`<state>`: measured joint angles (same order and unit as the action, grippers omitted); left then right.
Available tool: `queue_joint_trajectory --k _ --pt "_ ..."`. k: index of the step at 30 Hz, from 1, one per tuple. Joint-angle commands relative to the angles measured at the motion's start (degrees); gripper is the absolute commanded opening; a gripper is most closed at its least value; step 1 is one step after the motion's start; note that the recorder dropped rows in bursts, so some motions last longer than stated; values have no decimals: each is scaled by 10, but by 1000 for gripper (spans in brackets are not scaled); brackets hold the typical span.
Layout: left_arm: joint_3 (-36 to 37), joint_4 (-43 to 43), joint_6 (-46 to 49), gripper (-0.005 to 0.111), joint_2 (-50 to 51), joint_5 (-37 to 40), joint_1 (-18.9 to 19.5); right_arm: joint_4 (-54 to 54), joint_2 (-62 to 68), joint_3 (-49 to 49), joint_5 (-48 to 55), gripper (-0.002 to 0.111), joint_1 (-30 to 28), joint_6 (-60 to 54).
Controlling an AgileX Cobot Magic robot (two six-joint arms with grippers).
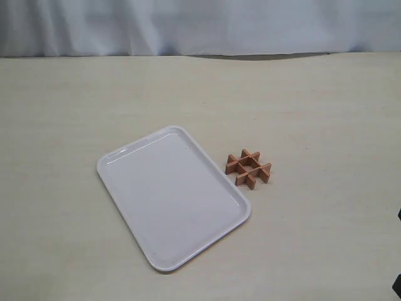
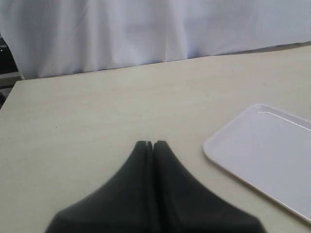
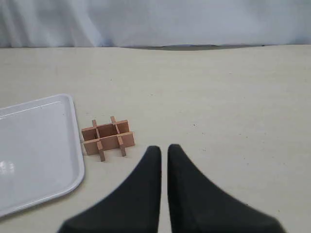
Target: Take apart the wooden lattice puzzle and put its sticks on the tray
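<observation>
Shows small reddish-brown wooden lattice puzzle [image 1: 249, 168] assembled, just beside large flat white plastic tray [image 1: 172, 197], mid pale table [image 1: 313, 113]; shows black left claw [image 2: 149, 143] and right claw [image 3: 164, 148] pinched together, empty.

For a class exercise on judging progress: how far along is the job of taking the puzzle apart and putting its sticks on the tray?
Done: nothing; the tray is bare. In hand: nothing; the puzzle sits whole beside the tray, and the left gripper and right gripper are shut, empty, clear of it. Left: everything: pull the sticks apart and lay them on the tray.
</observation>
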<state>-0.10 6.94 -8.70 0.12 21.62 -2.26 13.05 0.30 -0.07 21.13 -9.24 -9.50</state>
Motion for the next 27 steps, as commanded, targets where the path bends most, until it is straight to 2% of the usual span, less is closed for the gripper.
queue_joint_trajectory --k 1,22,27 --pt "1 0 0 0 -1 -10 -5 -3 -3 1 -3 5 1 -4" --pt "1 0 0 0 -1 -10 -5 -3 -3 1 -4 5 1 -4" --pt "1 0 0 0 -1 -10 -5 -17 -3 1 -111 5 1 -4"
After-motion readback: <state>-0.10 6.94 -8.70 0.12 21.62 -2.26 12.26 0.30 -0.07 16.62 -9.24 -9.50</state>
